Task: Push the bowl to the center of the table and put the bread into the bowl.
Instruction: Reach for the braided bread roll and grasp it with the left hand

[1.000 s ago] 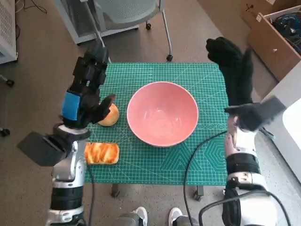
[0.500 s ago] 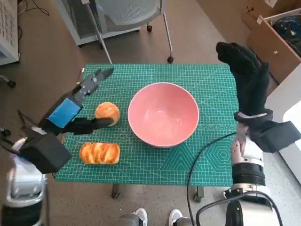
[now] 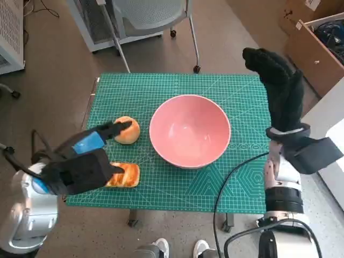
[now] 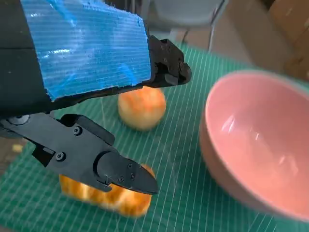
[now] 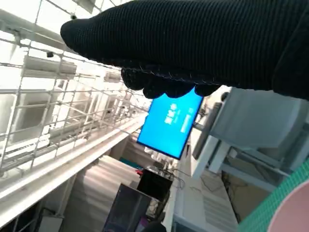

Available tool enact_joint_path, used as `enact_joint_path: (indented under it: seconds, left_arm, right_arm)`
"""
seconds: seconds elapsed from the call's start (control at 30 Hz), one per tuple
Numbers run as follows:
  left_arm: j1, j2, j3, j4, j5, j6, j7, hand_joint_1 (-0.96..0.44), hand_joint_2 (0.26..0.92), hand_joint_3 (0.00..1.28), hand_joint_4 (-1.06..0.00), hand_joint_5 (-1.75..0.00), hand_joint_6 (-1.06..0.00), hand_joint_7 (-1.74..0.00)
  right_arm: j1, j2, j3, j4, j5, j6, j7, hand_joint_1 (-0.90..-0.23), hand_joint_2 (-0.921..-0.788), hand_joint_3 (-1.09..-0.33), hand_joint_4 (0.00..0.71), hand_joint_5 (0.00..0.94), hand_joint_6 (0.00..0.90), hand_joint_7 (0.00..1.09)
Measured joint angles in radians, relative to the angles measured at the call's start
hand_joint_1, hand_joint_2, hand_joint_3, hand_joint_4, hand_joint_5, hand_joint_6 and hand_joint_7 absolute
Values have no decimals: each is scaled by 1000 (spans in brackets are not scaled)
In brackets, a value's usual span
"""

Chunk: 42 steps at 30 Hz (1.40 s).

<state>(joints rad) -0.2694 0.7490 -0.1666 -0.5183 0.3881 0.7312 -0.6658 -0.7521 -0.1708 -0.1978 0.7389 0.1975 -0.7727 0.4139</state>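
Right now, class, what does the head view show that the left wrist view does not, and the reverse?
Only the head view shows the right hand raised beside the table, the whole green mat, a chair and feet. Only the left wrist view shows the left hand's fingers close up, spread above the bread. Both show the pink bowl, the round bun and the long bread.

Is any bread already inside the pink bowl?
No. In the head view the pink bowl holds nothing, while the round bun and the golden braided loaf both lie on the green cutting mat beside it.
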Motion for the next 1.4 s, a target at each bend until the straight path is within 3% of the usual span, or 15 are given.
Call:
enact_joint_path:
  seconds: [0.3,0.83,1.17,1.3,1.37,1.4]
  left_arm:
    - [-4,17,-87,33,60,5,-10,-197,765,2,-129,-1,-324,-9]
    - [-31,18,-254,165,169,3,-64,-228,766,1,-191,-18,-417,-36]
    - [-45,18,-317,214,238,-5,-116,-221,774,3,-440,-84,-566,-72]
    - [-51,18,-331,215,263,-7,-141,-192,791,8,-583,-173,-641,-103]
    - [-53,18,-333,215,274,-10,-151,-150,812,6,-563,-462,-682,-152]
    - [-54,18,-333,215,276,-13,-156,-114,830,6,-546,-689,-689,-275]
  right_arm:
    - [0,9,4,4,35,12,14,-659,-921,-806,204,6,237,158]
    - [0,18,3,8,58,25,37,-647,-921,-809,199,1,236,154]
    - [6,18,4,-8,61,26,34,-654,-921,-810,196,1,231,150]
    - [11,18,4,-20,60,28,24,-656,-921,-810,197,2,231,151]
    - [13,18,4,-21,60,28,17,-656,-921,-811,198,2,230,151]
    - [14,18,4,-21,58,28,14,-655,-921,-811,199,3,230,151]
